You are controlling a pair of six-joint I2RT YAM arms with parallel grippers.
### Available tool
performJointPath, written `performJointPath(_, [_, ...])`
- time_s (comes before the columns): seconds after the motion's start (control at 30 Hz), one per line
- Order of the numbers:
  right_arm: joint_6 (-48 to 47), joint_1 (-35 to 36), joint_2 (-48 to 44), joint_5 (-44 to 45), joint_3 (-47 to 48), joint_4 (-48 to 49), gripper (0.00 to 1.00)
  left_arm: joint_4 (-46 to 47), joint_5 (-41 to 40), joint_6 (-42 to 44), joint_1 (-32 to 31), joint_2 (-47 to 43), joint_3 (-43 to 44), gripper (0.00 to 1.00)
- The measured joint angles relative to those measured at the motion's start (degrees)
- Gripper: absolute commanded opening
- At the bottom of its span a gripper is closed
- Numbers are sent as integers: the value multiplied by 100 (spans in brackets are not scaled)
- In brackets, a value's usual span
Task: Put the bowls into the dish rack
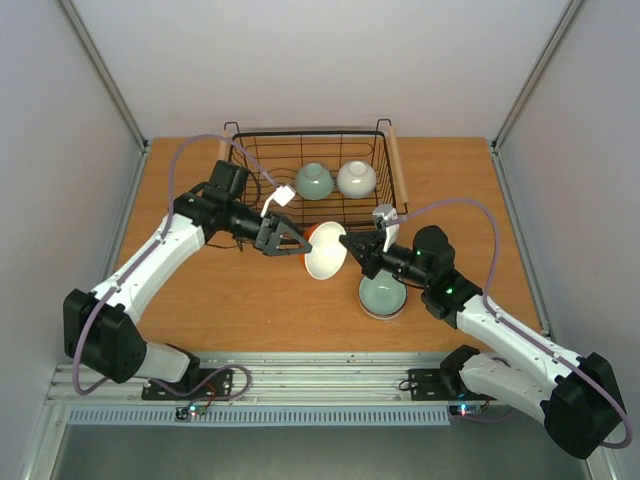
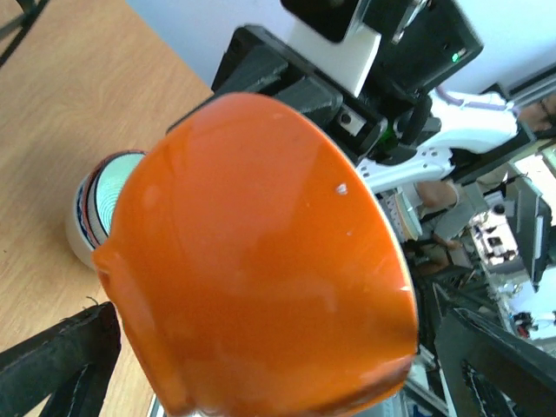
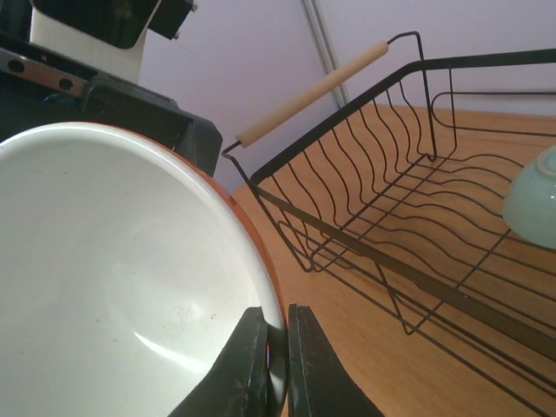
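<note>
An orange bowl (image 1: pixel 322 252) with a white inside hangs on its side above the table, just in front of the dish rack (image 1: pixel 390 190). My right gripper (image 1: pixel 348 242) is shut on its rim; in the right wrist view the fingertips (image 3: pixel 261 347) pinch the bowl's edge (image 3: pixel 130 261). My left gripper (image 1: pixel 298 243) stands open on the bowl's other side. The orange outside (image 2: pixel 261 261) fills the left wrist view between the wide fingers (image 2: pixel 52 365). A mint green bowl (image 1: pixel 314 181) and a white bowl (image 1: pixel 356 178) sit upside down in the rack. A stack topped by a mint bowl (image 1: pixel 383 294) stands on the table under my right arm.
The rack's wooden handles (image 1: pixel 396 165) lie along its left and right sides; one handle (image 3: pixel 313 91) and the wavy wire floor (image 3: pixel 391 200) show close in the right wrist view. The stack (image 2: pixel 97 208) shows a patterned rim below the mint one. White walls surround the table.
</note>
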Motion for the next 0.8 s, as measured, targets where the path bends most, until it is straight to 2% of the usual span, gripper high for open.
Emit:
performJointPath(0.2, [-68,-2,0,24,4,-37,1,-321,-350,380,-365,127,120,98])
performJointPath(0.27, [-103,-9,0,26,7,-70,1,-391,-442,457,-407,155,146,81])
performJointPath(0.33, [-129,-11,0,28,9,-87,1,-448,-520,492,-420,177,160,57])
performJointPath(0.43, [-247,-63,2,120,37,-188,1,-573,-824,483,-341,201,177,7])
performJointPath(0.47, [-271,-63,11,142,42,-232,1,-570,-883,479,-334,212,181,1])
performJointPath(0.63, [-321,-72,48,170,68,-315,5,-573,-1014,415,-354,214,181,0])
performJointPath(0.73, [-352,-72,48,184,72,-337,15,-570,-1047,413,-369,214,190,0])
performJointPath(0.8, [-330,-72,46,197,92,-365,27,-577,-1093,439,-387,214,216,0])
